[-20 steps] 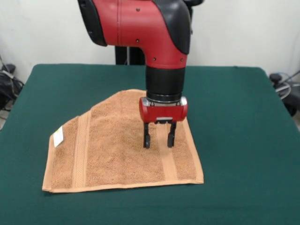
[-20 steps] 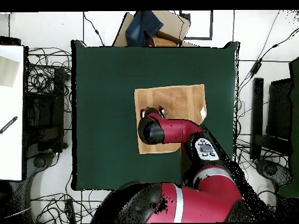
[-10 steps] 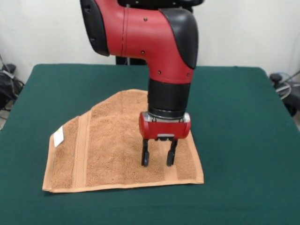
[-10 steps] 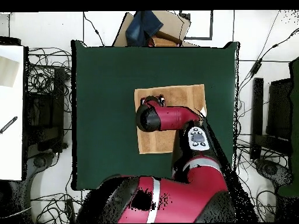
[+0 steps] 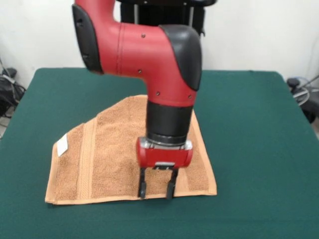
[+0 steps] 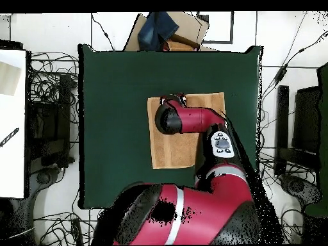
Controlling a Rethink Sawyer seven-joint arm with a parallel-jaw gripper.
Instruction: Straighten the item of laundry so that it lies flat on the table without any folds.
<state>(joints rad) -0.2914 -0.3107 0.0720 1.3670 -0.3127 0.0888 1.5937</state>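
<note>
The orange-tan towel (image 5: 109, 154) lies on the green table (image 5: 249, 129), left of centre. Its far left side runs as a slanted line, as if that corner is folded. Woven bands run near its left and right ends, and a white tag (image 5: 62, 145) sits at the left edge. My gripper (image 5: 156, 191) points down at a tilt and is open. Its fingertips (image 5: 142, 191) stand at the towel's near edge, touching it or just above. In the overhead view the towel (image 6: 168, 148) shows beside the arm (image 6: 192, 120), which hides the gripper.
A cardboard box with blue cloth (image 6: 161, 29) stands beyond the table's far edge in the overhead view. Cables lie on the floor all round (image 6: 48, 83). A white surface (image 6: 13, 122) is off to the left. Green cloth (image 5: 264, 199) shows to the right of the towel.
The gripper has moved from the towel's right-middle toward its near edge. It stays open. The towel has not moved.
</note>
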